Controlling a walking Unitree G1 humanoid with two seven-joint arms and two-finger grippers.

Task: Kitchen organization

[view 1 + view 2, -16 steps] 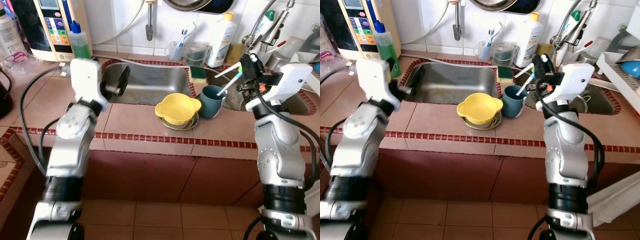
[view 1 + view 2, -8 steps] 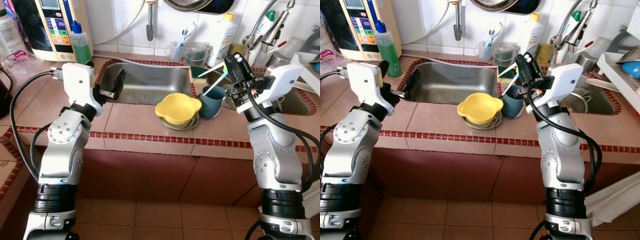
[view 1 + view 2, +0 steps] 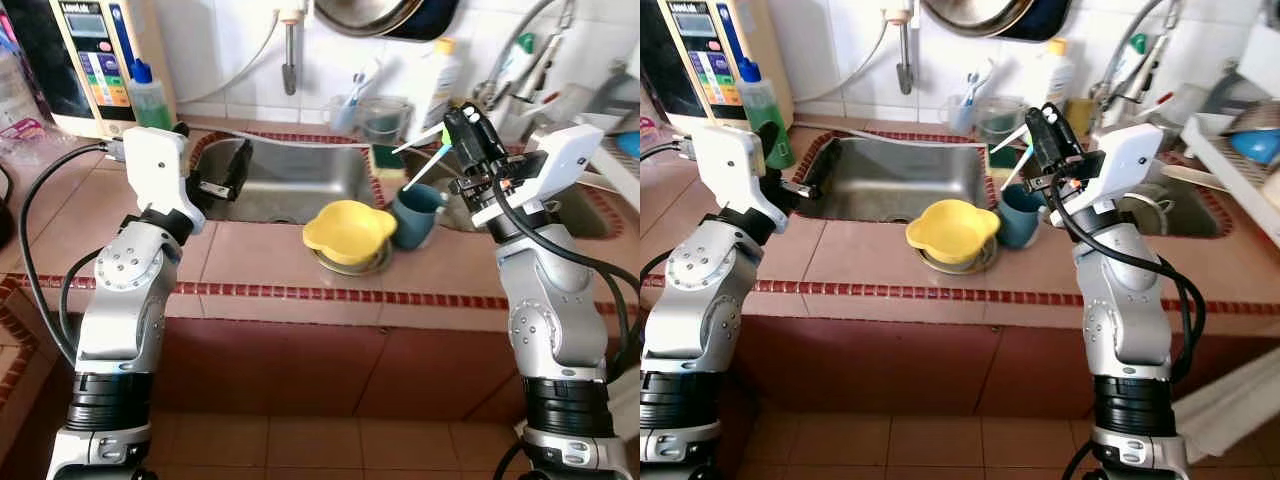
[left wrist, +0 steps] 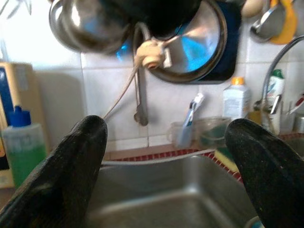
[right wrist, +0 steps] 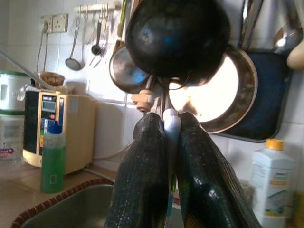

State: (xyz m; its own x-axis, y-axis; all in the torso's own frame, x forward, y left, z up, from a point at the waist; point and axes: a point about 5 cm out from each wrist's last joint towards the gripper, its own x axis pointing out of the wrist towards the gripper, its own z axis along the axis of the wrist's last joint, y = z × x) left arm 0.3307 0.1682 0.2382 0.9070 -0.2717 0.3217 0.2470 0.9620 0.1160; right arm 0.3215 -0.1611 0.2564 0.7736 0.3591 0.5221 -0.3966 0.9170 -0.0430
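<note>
Your right gripper [image 3: 462,132] clamps toothbrush [image 3: 425,172], now lifted clear above teal cup [image 3: 415,214], right of yellow bowl [image 3: 348,232]. A second ago brush tip sat in cup: extraction done, carry next. Left gripper [image 3: 225,177] spread empty at sink [image 3: 300,178] edge.

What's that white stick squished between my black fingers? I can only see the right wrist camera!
Observer: The right gripper is shut on a thin white-handled stick, likely a toothbrush, with a blue-green stick beside it.
Operator: What's under them?
Observer: A dark teal plastic cup stands just below, on the red tiled counter.
Operator: And my other hand?
Observer: The left gripper is open, at the left edge of the steel sink.
</note>
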